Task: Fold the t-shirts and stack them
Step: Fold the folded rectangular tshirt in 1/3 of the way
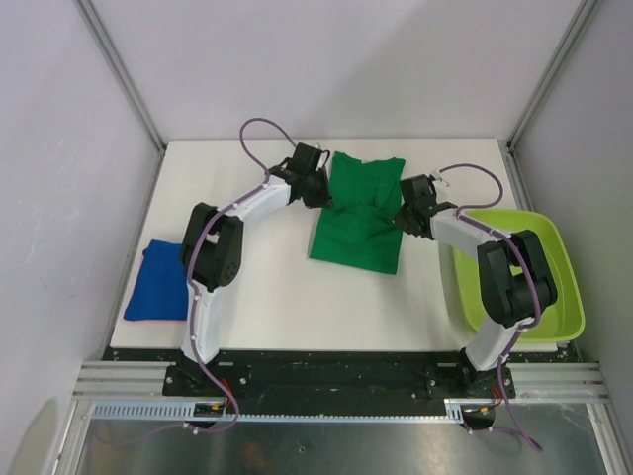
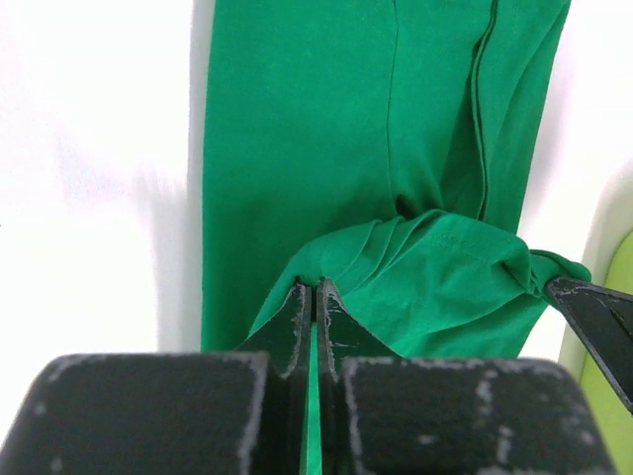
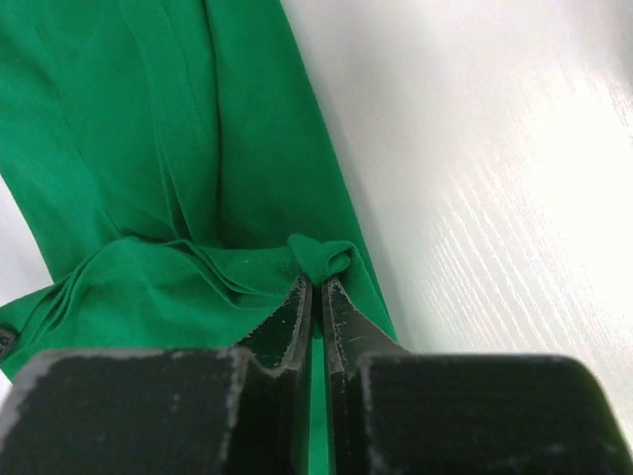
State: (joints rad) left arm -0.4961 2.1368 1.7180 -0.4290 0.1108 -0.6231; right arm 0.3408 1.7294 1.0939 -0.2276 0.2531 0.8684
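While both arms lean out over the smooth white table (image 1: 297,307), with the rigid lime-green plastic tub (image 1: 569,297) sitting just outside the right arm, the dark green t-shirt (image 1: 361,213) lies stretched between the two tools, flat on the far side of them and rucked where they have it. It looks to me like thin, limp knit cloth: light, no stiffness at all, likely to sag and crease wherever it isn't supported, and not slippery enough to slide out of a firm pinch. The side hems, one each side at matching height, seem the sensible places to take hold so a fold carries over evenly. The royal blue t-shirt (image 1: 160,282) with its thin pink edge lies well apart, behind and outside the left arm, in a soft squarish wad. The left gripper (image 2: 315,292) has its dark, scuffed jaws pressed together on a gathered ridge of green cloth, pleats fanning away from the tips. The right gripper (image 3: 316,287) is likewise pinched tight, a small bunched nub of hem poking out just beyond its tips, with a stitched seam running off ahead
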